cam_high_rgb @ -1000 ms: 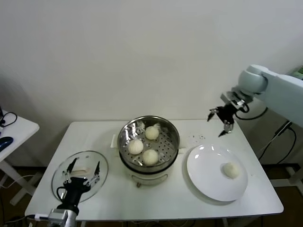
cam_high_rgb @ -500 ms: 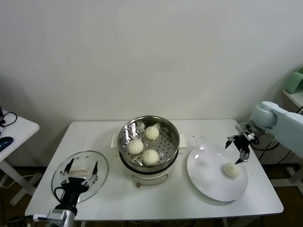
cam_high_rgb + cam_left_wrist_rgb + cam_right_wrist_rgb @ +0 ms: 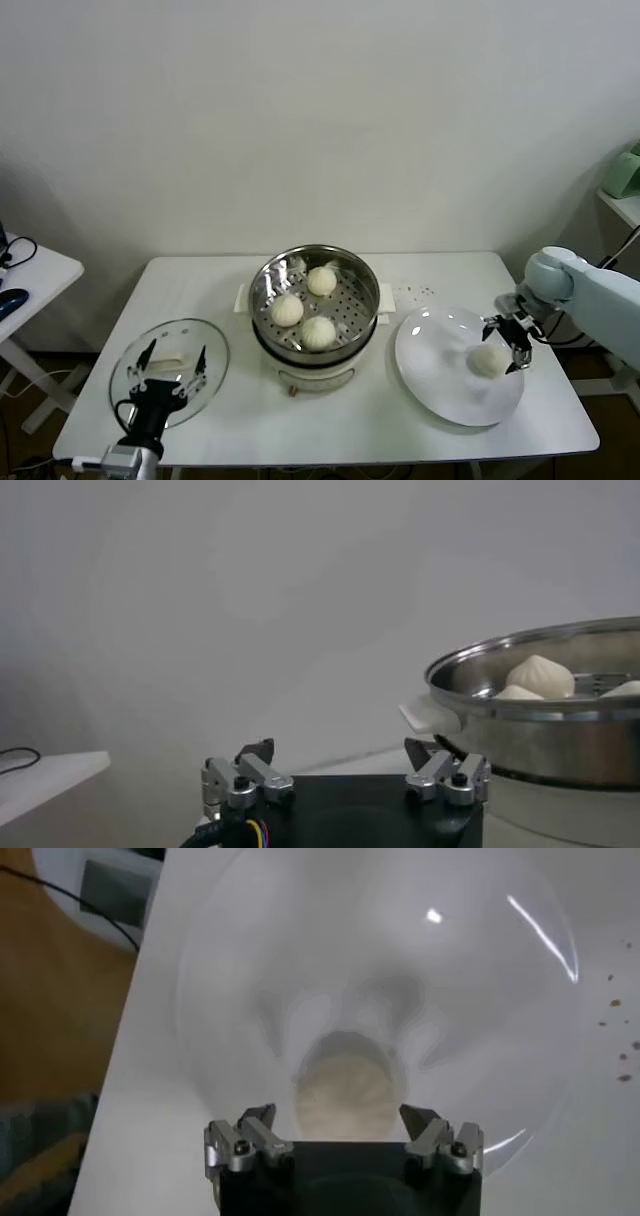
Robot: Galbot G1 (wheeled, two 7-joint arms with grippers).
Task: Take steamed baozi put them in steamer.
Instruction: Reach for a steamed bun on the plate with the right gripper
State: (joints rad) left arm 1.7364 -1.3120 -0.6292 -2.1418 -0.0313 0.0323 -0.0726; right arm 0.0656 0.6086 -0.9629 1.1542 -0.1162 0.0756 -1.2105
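The table (image 3: 330, 425) fills the lower half of the head view, and near its middle stands the steamer (image 3: 366, 285), with three steamed baozi (image 3: 287, 310) already lying on its perforated tray. At the lower right sits the white plate (image 3: 430, 370), carrying the last bun (image 3: 489, 359) toward its right side. At the lower left is the glass lid (image 3: 205, 345), and my left gripper (image 3: 170, 367) hangs over it, fingers spread, parked.

My right gripper (image 3: 509, 338) hovers right at that last bun with its fingers wide apart. In the right wrist view the bun (image 3: 345, 1093) lies between my two fingers (image 3: 250, 1138), apparently just ahead of their tips, so I judge the grasp not yet made.

The main risk I see is the plate. It is smooth and glossy, and a finger tip dragging on it could skid the plate toward the table's right edge, which lies near.

Next is the bun itself: soft and domed, it could roll away if one finger touches first, or be dented if I squeeze hard.

Smallest worry: the steamer rim stands high, and a low carry could knock the bun against it.
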